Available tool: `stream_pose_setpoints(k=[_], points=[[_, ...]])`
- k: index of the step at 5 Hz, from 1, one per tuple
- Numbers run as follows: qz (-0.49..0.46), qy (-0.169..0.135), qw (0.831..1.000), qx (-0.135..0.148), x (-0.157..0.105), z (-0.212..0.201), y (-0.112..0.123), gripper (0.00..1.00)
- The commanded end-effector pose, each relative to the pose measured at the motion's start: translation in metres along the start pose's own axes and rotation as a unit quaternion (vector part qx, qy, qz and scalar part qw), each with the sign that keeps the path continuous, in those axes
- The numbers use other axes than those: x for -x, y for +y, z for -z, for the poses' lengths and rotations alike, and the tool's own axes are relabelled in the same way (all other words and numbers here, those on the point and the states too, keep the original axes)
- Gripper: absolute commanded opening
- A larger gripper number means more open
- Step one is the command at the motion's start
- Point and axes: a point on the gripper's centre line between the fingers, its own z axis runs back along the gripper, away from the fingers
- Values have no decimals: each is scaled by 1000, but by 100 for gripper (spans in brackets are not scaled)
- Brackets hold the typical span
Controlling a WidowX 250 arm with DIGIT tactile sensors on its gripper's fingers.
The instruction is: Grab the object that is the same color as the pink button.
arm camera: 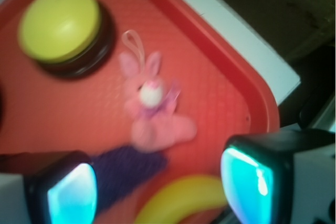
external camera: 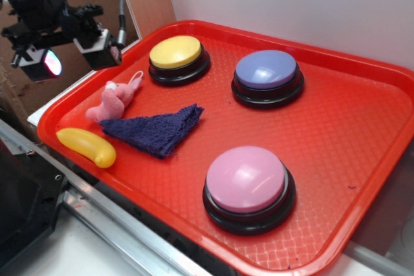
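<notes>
Your gripper (arm camera: 157,192) hangs wide open above the pink bunny (arm camera: 152,111), so lowering off-center risks pinching the blue cloth (arm camera: 123,169) or banana (arm camera: 181,198) instead.

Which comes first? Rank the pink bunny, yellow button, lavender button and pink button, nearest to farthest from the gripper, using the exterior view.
1. Pink bunny, just below the gripper, at the tray's left edge.
2. Yellow button, at the back left.
3. Lavender button, at the back, farther right.
4. Pink button, at the front right.
</notes>
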Motion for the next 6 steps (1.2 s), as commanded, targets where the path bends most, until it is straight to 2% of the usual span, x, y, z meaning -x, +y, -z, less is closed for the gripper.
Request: stream_pose_setpoints(k=[1,2,3,4,5,6], points=[[-20,-10,999,-32,-21,41,1,100],[-22,-7,999,-42,-24,57,1,100],[-9,16,1000,-7,-20,71,-5,100],[-20,21,1000,0,-22,77,-4,100],[-22,19,1000,6,-22,74,-4,0],[-18,15,1000,-11,-20,50,-6,0]])
